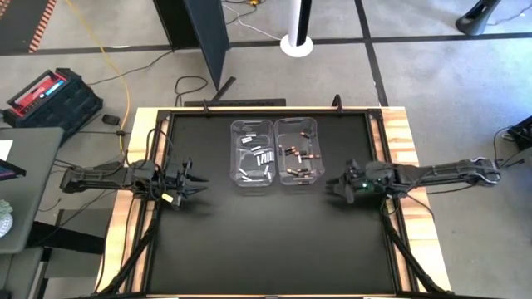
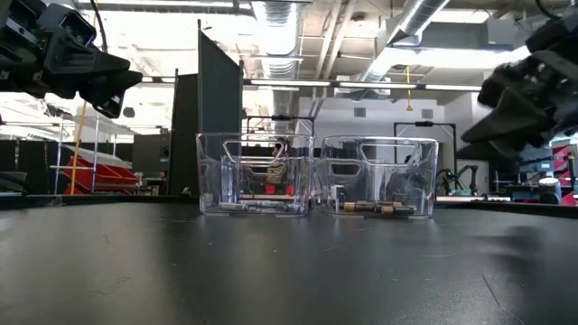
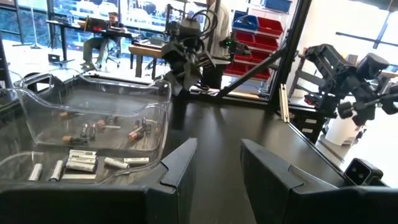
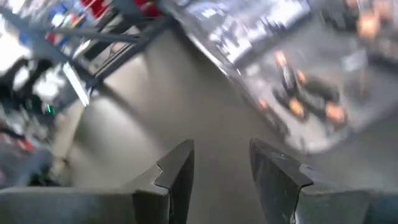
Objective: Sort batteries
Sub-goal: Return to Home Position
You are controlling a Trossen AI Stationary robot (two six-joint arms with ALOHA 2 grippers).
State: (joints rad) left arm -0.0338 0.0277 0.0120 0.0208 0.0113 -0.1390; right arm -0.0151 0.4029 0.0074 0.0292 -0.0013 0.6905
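Presently the black desk [image 1: 266,249] is lying mostly bare, with wide open surface running across its near half and down both flanks, and light wooden edging [image 1: 409,141] is showing along its sides. The left claw [image 1: 198,184] is hanging raised over the desk's left margin, its fingers spread and holding nothing. The right claw [image 1: 332,186] is hanging opposite near the right margin, likewise spread and empty, and open desk is lying between each claw and the bins. The left bin [image 1: 234,154] and the right bin [image 1: 315,154], both clear plastic, are standing just beside each other at the far centre of the desk. The white batteries [image 1: 258,162] are lying loose on the floor of the left bin, small silvery cylinders pointing several ways. The dark batteries [image 1: 299,164] are lying in the right bin, black with copper-red tones. Beyond the desk a concrete floor is showing, with a dark partition panel [image 1: 208,41] and a red-and-black case [image 1: 50,93] at the left. In the left wrist view a person [image 3: 101,34] is sitting at a far table.
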